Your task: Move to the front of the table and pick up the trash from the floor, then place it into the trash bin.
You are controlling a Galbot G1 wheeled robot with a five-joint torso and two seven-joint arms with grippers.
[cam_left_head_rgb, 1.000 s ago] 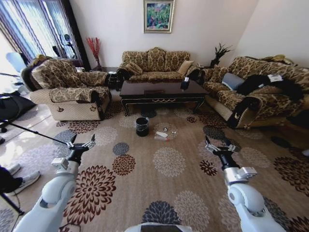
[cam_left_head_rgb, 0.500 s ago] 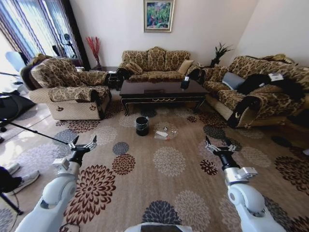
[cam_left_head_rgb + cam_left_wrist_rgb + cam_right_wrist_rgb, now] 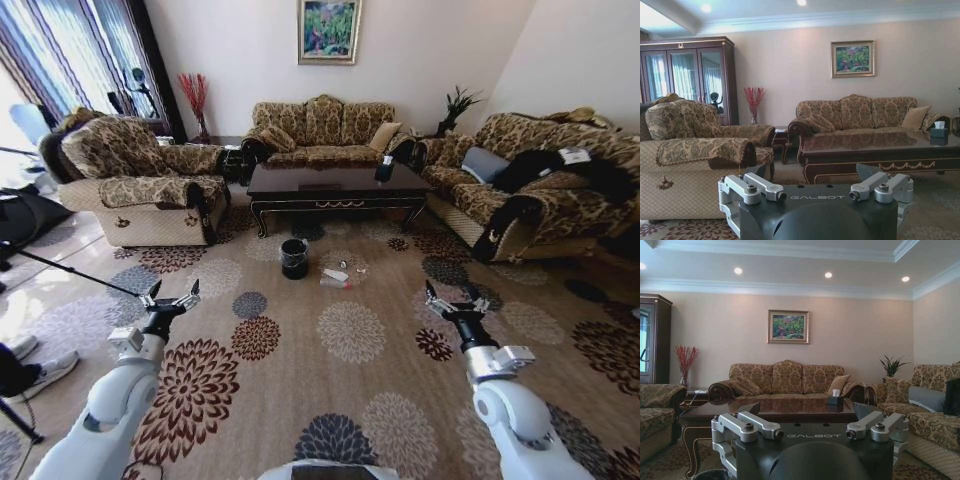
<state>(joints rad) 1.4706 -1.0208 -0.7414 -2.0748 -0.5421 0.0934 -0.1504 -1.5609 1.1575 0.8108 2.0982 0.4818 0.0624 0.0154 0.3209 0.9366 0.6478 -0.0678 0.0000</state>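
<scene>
Approach step: both arms held forward, left gripper (image 3: pixel 168 299) and right gripper (image 3: pixel 448 303) released and empty, trash (image 3: pixel 336 277) probably bottle and paper, far ahead right of trash bin (image 3: pixel 294 259) before the table (image 3: pixel 335 186); next needs closing in.

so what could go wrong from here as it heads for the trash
The trash is small and scattered on busy patterned carpet, so pieces could be missed. It lies right beside the bin and in front of the table, so driving in could knock either. Both grippers, left and right, are open and far off.
</scene>
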